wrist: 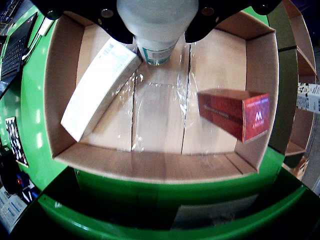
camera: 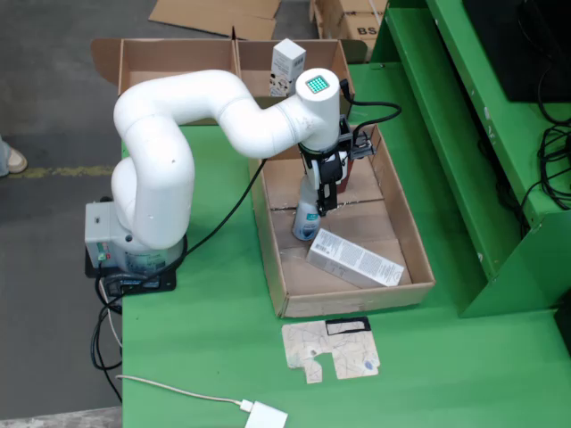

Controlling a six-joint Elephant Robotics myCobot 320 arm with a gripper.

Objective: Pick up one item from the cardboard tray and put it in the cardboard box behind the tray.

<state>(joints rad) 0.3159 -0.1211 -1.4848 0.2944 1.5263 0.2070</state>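
Note:
In the fixed view my gripper (camera: 321, 198) hangs over the middle of the long cardboard tray (camera: 410, 241). Its jaws are closed on a white bottle with a blue-green label (camera: 306, 221), held upright at or just above the tray floor. In the wrist view the bottle (wrist: 156, 35) fills the gap between the black fingers (wrist: 112, 22). A white carton (camera: 354, 259) (wrist: 97, 87) lies flat in the tray toward its near end. A red box (wrist: 232, 112) lies at the other end. The cardboard box (camera: 178, 62) stands behind the tray.
A white carton (camera: 287, 67) stands in the rear box. A flattened piece of printed cardboard (camera: 332, 349) lies on the green table in front of the tray. A white adapter with its cable (camera: 266, 416) is at the front edge. A green frame (camera: 464, 134) rises at the right.

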